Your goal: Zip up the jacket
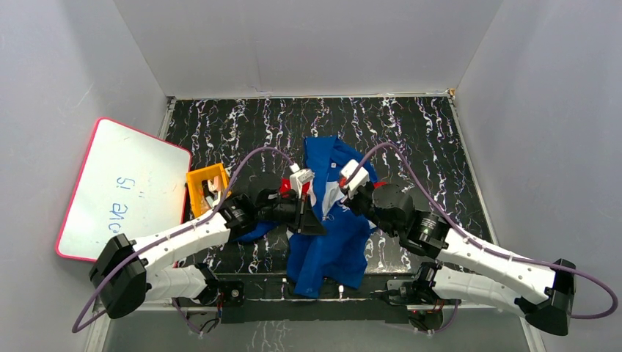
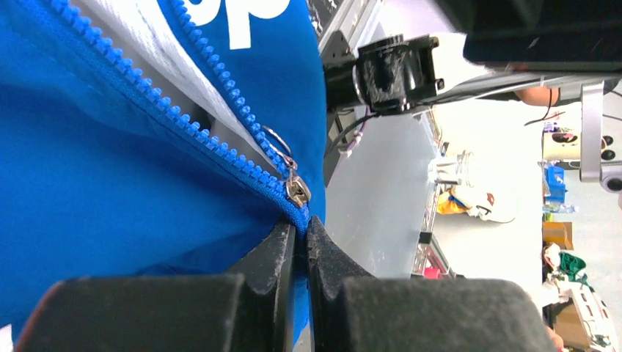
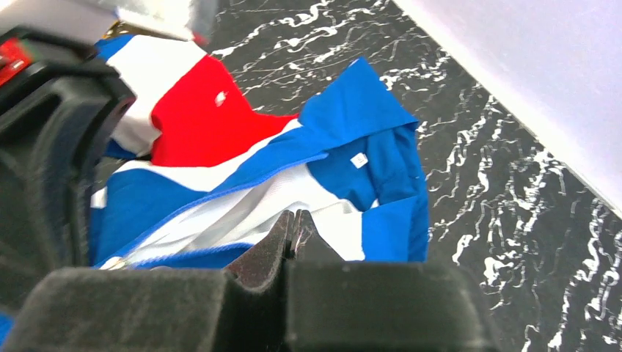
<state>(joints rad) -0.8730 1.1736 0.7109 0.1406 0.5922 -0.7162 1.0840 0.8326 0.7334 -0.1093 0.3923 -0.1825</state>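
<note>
The blue jacket (image 1: 328, 233) lies open on the black marbled table between my two arms, white lining and a red stripe showing. In the left wrist view my left gripper (image 2: 302, 224) is shut on the blue jacket edge (image 2: 147, 191) partway up the zipper. The metal slider (image 2: 297, 191) sits just above the fingertips, its ring pull hanging free. In the right wrist view my right gripper (image 3: 293, 217) is shut above the white lining (image 3: 242, 213). I see no fabric between its jaws. In the top view the two grippers, left (image 1: 311, 217) and right (image 1: 345, 199), are close together over the jacket's middle.
A pink-rimmed whiteboard (image 1: 121, 189) leans at the left. An orange container (image 1: 207, 188) stands beside it, next to my left arm. White walls close in the table (image 1: 425, 139) on three sides. The jacket's lower hem hangs over the near edge.
</note>
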